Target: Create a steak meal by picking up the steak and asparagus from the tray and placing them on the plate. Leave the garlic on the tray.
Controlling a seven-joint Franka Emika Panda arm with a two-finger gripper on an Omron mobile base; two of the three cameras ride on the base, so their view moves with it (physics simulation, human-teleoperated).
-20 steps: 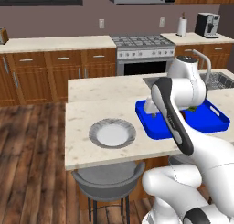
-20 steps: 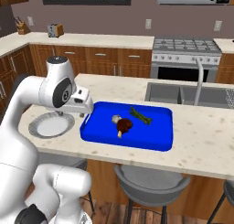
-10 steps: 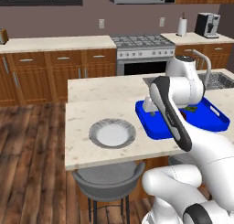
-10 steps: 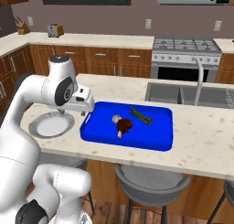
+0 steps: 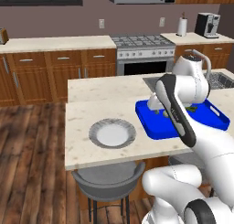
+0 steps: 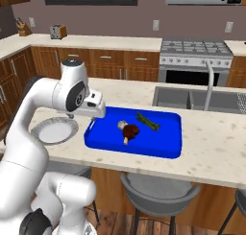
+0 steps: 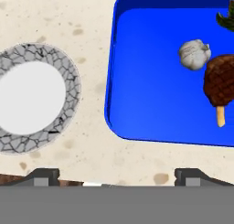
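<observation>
The end effector (image 7: 117,175), fingers spread wide and holding nothing, hangs over the bench (image 7: 68,17) between the plate (image 7: 32,104) on the left and the tray (image 7: 151,95) on the right. Everything is still on the tray: the steak (image 7: 221,81) lies nearest, the garlic (image 7: 194,54) touching it just behind, the asparagus (image 7: 226,17) farthest. To lift the steak cleanly, move right, centre on the meat rather than the bone, and keep the fingers clear of the garlic.

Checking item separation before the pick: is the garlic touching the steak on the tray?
Cannot tell. In the hand view the garlic sits right against the steak with no blue tray visible between, but overlap could hide a gap.
</observation>
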